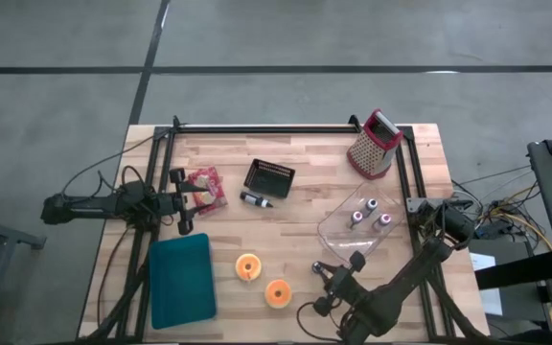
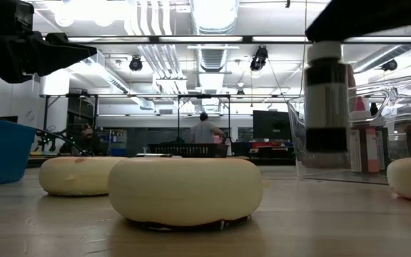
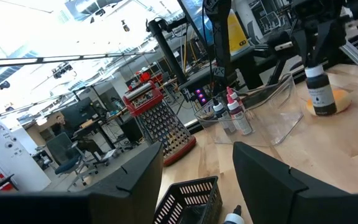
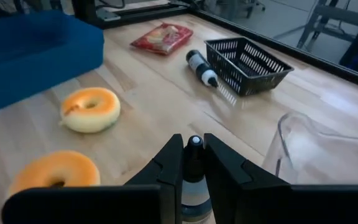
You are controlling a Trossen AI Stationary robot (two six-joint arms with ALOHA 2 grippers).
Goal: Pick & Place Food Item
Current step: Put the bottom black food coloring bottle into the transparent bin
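Observation:
My right gripper (image 1: 331, 276) is near the table's front edge, shut on a small bottle (image 4: 194, 186) with a black cap and a black-and-white body. The bottle also shows in the low view (image 2: 327, 93) and in the left wrist view (image 3: 319, 93). Two orange donuts (image 1: 247, 267) (image 1: 277, 292) lie flat on the wood to the left of that gripper. A red snack bag (image 1: 205, 185) lies at the far left. My left gripper (image 1: 186, 203) waits open beside the bag, touching nothing. My right gripper pinches the bottle's upper part, the black cap (image 4: 194, 144), between its two fingers. The fingers (image 4: 166, 163) come slanting down from the table's near right. The bottle hangs upright below them; in the low view its base (image 2: 327, 148) looks clear of the table.
A blue tray (image 1: 182, 278) lies at the front left. A clear tub (image 1: 348, 230) with three small bottles stands right of centre, close to the held bottle. Farther back are a black basket (image 1: 269, 178), another bottle lying down (image 1: 257, 200) and a red grater (image 1: 374, 146).

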